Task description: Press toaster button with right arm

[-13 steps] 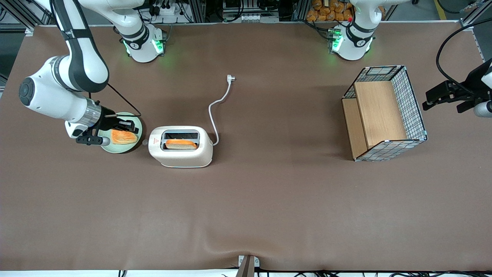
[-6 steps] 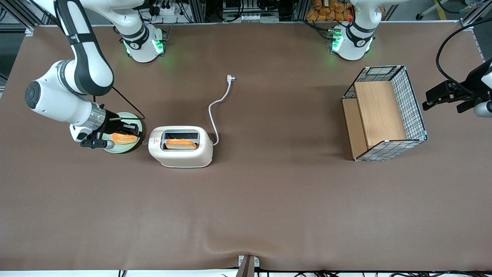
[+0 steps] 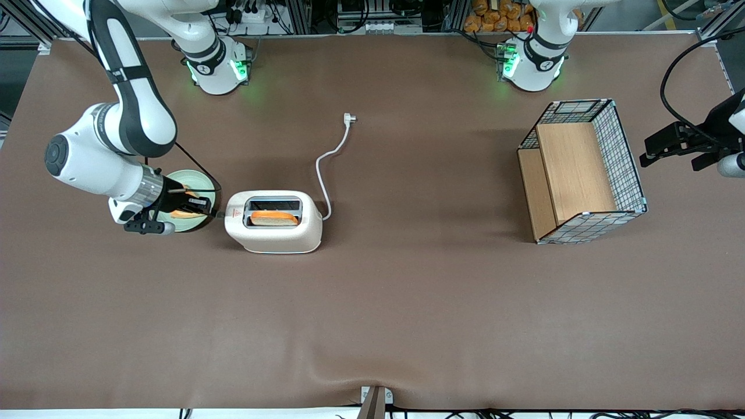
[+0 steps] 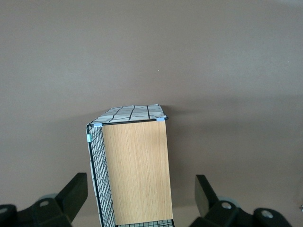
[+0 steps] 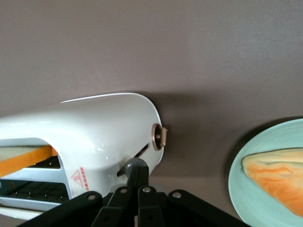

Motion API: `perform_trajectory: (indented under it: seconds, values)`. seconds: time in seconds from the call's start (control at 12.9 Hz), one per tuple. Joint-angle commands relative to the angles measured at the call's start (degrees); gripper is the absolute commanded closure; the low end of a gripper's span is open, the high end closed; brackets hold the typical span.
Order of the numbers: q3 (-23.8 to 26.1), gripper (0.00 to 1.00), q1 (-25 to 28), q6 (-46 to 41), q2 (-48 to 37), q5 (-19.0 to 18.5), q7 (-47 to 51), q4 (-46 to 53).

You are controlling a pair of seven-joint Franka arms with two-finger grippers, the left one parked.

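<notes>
The cream-white toaster (image 3: 279,235) stands mid-table with a bread slice (image 3: 273,217) in the slot nearer the front camera and a red triangle mark (image 3: 235,215) on top. It also shows in the right wrist view (image 5: 94,132). My right arm (image 3: 110,157) reaches low over a green plate. Its gripper (image 3: 214,213) is shut and empty, level with the toaster's narrow end. In the right wrist view the gripper (image 5: 138,171) has its tips against the grey toaster button (image 5: 134,164), which sits at the foot of a slot, below a round brass-ringed knob (image 5: 159,136).
A pale green plate (image 3: 189,177) with a toasted bread slice (image 5: 279,172) lies under my wrist, beside the toaster. The white cord (image 3: 329,160) runs from the toaster to its loose plug (image 3: 349,119). A wire-and-wood basket (image 3: 582,174) stands toward the parked arm's end.
My right arm has moved down a little over the plate. The gripper stayed above the plate's bread, near the toaster's narrow end, and now covers most of that bread.
</notes>
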Motion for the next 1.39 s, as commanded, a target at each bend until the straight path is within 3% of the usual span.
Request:
perform_trajectory:
  seconds: [0.0, 0.77, 1.32]
  values:
    - [-0.2, 1.0, 0.9, 1.3, 1.3, 1.9, -2.3, 1.2]
    - [-0.2, 1.0, 0.9, 1.6, 2.7, 1.9, -3.1, 1.1]
    - [-0.2, 1.0, 0.5, 2.7, 4.2, 4.1, -8.1, 0.8]
